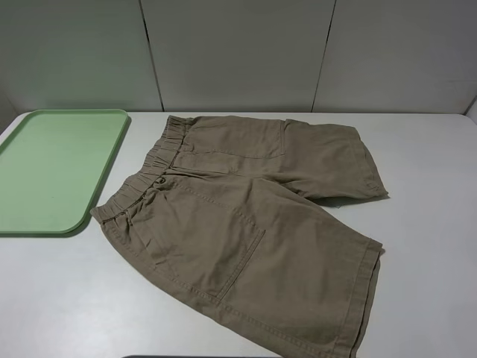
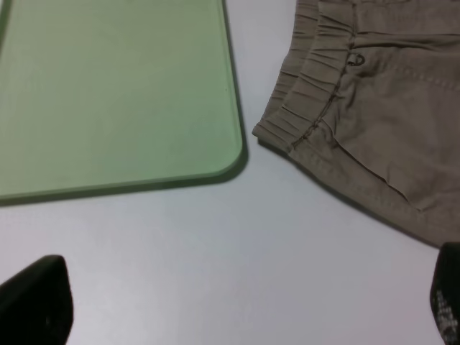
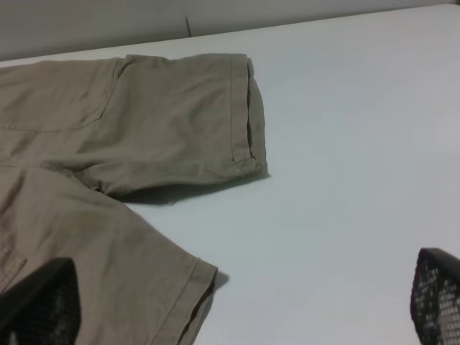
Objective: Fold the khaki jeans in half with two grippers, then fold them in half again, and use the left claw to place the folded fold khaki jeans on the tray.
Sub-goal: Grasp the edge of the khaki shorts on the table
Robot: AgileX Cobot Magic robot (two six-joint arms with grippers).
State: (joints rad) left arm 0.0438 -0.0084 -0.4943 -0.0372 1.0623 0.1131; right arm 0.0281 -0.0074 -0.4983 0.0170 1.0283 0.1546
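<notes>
The khaki jeans [image 1: 246,224] lie flat and unfolded on the white table, elastic waistband toward the left, both legs pointing right. The mint-green tray [image 1: 52,168] sits at the table's left, just beside the waistband, with nothing on it. Neither arm shows in the exterior high view. In the left wrist view my left gripper [image 2: 237,305] is open above bare table, near the tray's corner [image 2: 215,165] and the waistband [image 2: 309,115]. In the right wrist view my right gripper [image 3: 237,305] is open, one fingertip [image 3: 39,302] over the near leg hem, the other [image 3: 438,295] over bare table.
Grey wall panels [image 1: 238,52] stand behind the table's far edge. White table surface [image 1: 432,224] lies to the right of the legs and in front of the tray.
</notes>
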